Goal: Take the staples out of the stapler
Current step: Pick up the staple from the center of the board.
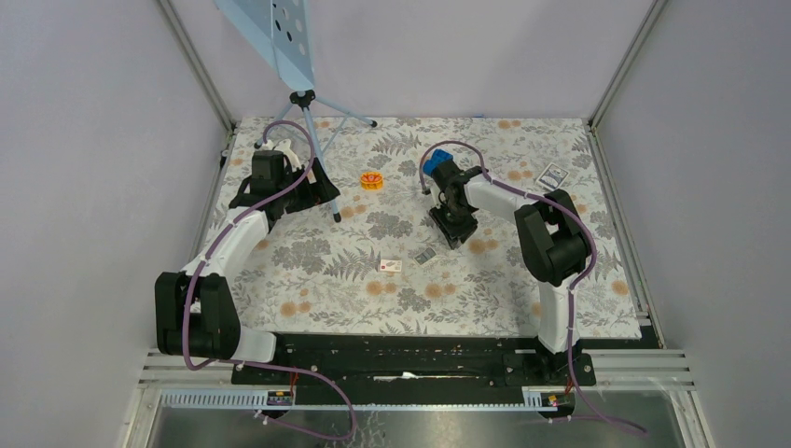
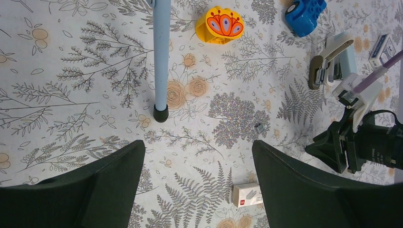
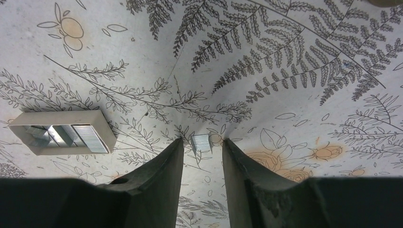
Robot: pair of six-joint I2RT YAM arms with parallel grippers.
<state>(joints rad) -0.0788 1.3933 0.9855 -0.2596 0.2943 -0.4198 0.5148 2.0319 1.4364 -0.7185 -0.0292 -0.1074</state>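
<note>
Tripod leg (image 2: 161, 52) cropped at top

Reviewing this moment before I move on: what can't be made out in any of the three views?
- Stapler magazine: too small in the left wrist view to tell whether anything remains inside. From the top, the right arm seems to cover it.
- Staples: too blurred in the right wrist view to count, and only a speck from the top.
- Card: print too small from the top, and also in the left wrist view.
</note>
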